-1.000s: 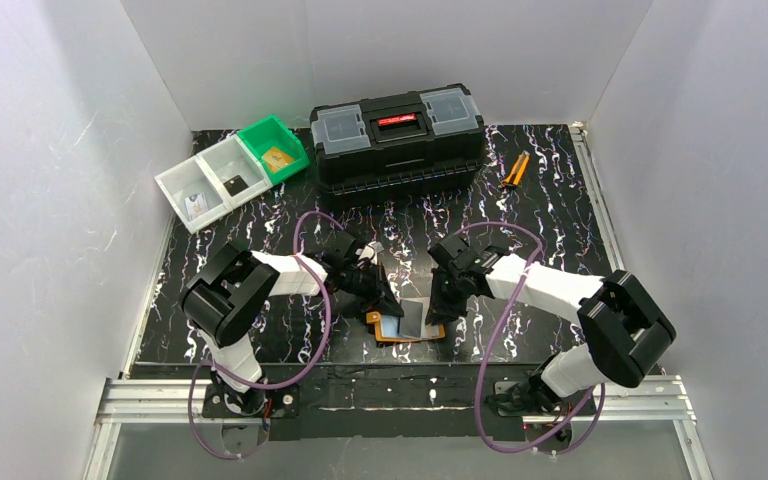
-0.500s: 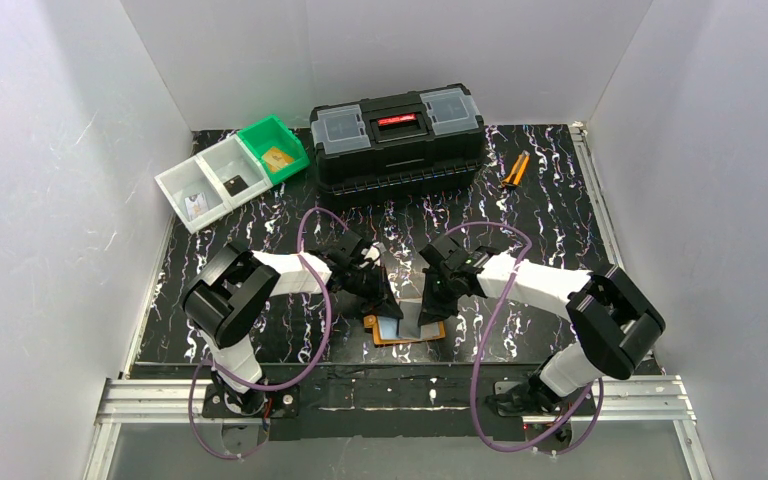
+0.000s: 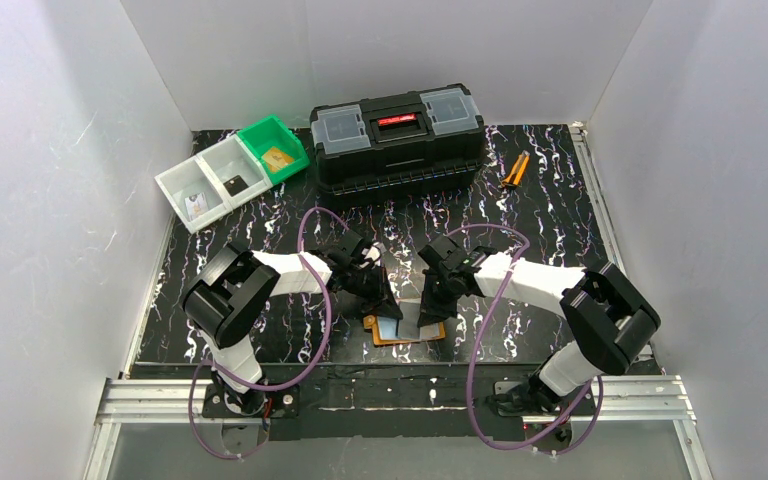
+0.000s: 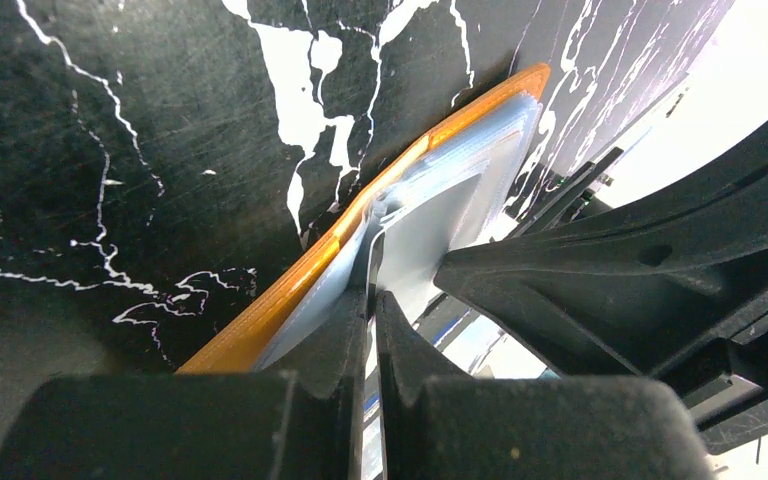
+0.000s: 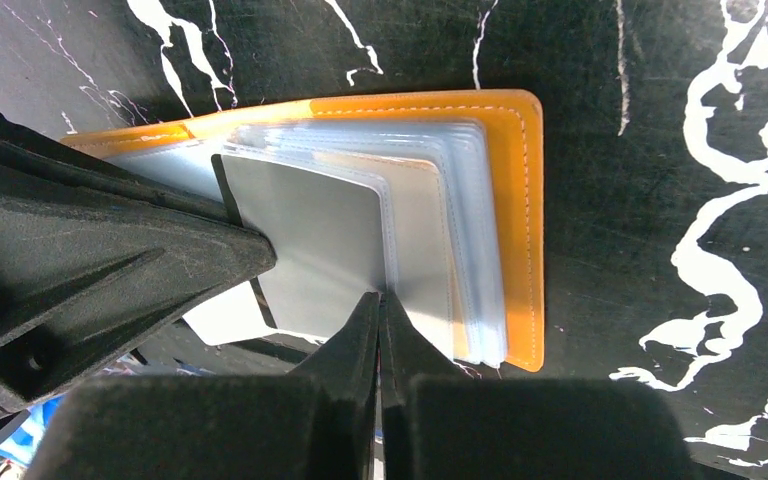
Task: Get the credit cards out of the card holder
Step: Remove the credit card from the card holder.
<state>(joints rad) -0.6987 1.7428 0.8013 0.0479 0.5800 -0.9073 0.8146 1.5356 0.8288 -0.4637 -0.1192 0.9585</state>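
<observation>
Two arms (image 3: 295, 272) stretched inward, jaws closed tight at card holder (image 3: 400, 332)

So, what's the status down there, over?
Left jaws shut on a clear pocket of the orange card holder. Right jaws shut on a grey card, at its edge. Nothing blocking them.

At the tips of the right gripper's (image 5: 380, 298) matt black plastic fingers (image 5: 352, 335), the credit card (image 5: 310, 250) looks smooth matt grey, the card holder (image 5: 523, 230) smooth stitched orange with glossy clear plastic pockets (image 5: 468, 220), and the black marbled table (image 5: 650, 130) beneath finely scuffed yet faintly shiny.
</observation>
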